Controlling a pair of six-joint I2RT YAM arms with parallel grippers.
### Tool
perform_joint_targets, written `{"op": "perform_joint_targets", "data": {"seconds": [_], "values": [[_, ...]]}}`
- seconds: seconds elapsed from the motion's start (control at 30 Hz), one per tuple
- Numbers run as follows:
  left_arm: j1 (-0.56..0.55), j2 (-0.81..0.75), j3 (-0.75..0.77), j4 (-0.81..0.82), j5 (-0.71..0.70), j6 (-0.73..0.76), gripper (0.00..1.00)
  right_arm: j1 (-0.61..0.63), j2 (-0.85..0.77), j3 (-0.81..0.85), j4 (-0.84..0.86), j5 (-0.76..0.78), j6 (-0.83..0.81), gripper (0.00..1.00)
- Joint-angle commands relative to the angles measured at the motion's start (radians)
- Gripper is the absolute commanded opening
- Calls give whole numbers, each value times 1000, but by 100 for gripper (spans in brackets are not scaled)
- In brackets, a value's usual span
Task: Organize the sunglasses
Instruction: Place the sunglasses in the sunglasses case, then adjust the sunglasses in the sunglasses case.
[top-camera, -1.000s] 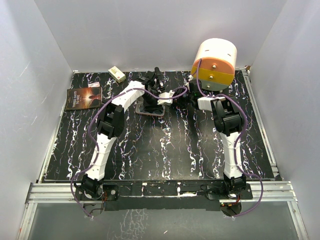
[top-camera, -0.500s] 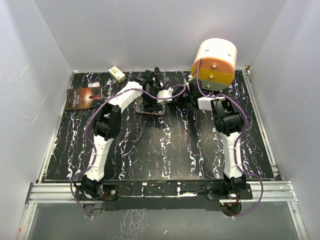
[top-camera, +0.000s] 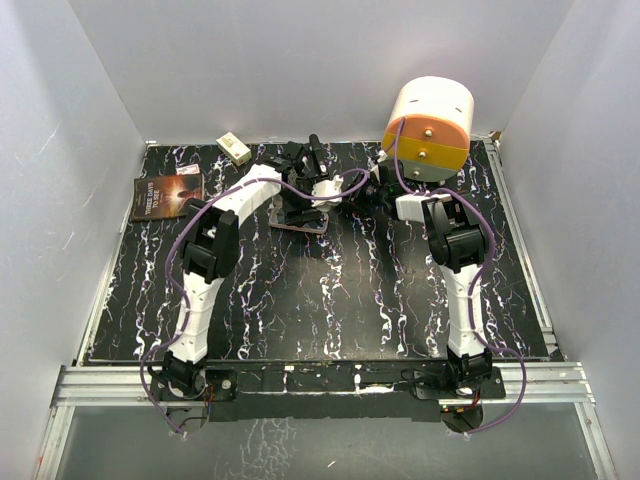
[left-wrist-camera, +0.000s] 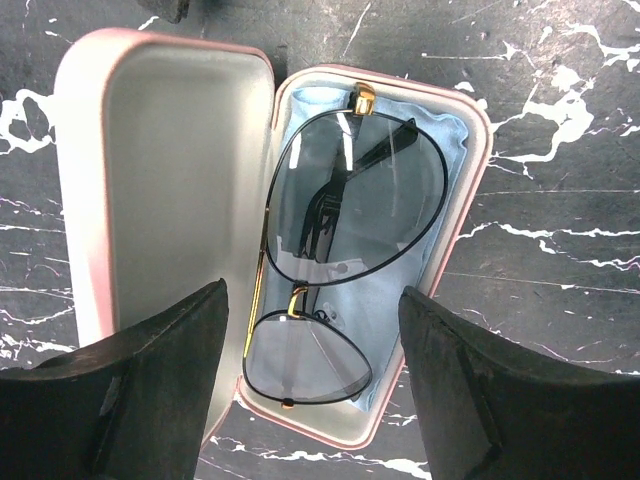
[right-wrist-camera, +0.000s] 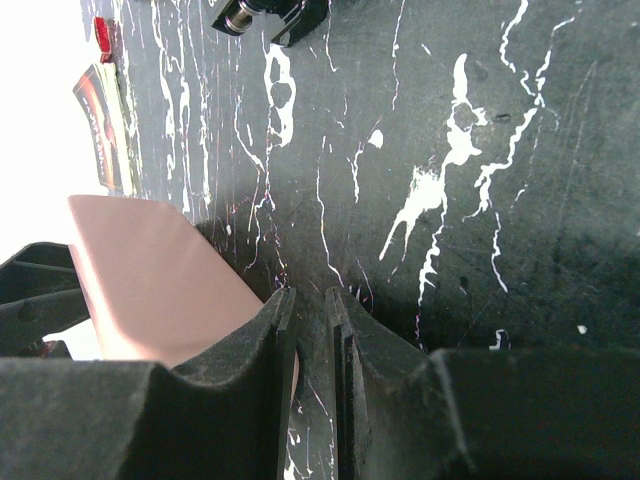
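On the table (top-camera: 400, 300), far middle, the pink case (left-wrist-camera: 160, 150) lies open. The left gripper (left-wrist-camera: 312, 335) hangs above it, fingers wide apart. The right gripper (right-wrist-camera: 312, 335) sits at its wall, fingers nearly together, grip unclear. The sunglasses (left-wrist-camera: 350, 200) lie inside on blue cloth (left-wrist-camera: 445, 140).

Bright, even light; faint glare streaks the sunglasses (left-wrist-camera: 345, 210) lenses.

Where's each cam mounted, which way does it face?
Top external: above, behind the bases, looking down on the table; left arm and right arm show.
Left wrist: looks down into the open pink case holding the sunglasses on a blue cloth; left gripper open at bottom.
Right wrist: low, looking along the table; right gripper, fingers nearly together, pink case beside it.
Shared: pink case in both wrist views.
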Motion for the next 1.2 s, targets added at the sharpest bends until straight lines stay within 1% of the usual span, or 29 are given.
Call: {"op": "perform_joint_targets", "data": {"seconds": [0.0,0.27,0.3,0.43,0.47,0.5,0.53,0.63,0.83,1.17], "values": [[2,-104,-34,-1,2,-36,68,-9,-51,-18,36,17,-6,25],[1,-134,-121,79,-31,-88,69,-1,-58,-27,42,7,-5,25],[1,-136,-129,86,-35,-95,69,-1,-59,-29,42,6,-5,26],[2,-153,-166,121,-33,-116,70,-1,-65,-38,47,6,-5,38],[2,-156,-173,126,-28,-120,74,-1,-67,-41,47,5,-4,39],[2,-156,-175,125,-22,-122,94,-1,-68,-43,49,5,-5,39],[2,-155,-174,121,-15,-127,97,-1,-70,-46,49,4,-5,39],[2,-148,-168,106,-6,-142,97,-2,-74,-57,51,5,-5,40],[2,-168,-193,134,9,-180,97,-2,-92,-103,83,2,6,39],[1,-219,-256,134,11,-192,97,2,-146,-206,126,-4,9,34]]}}
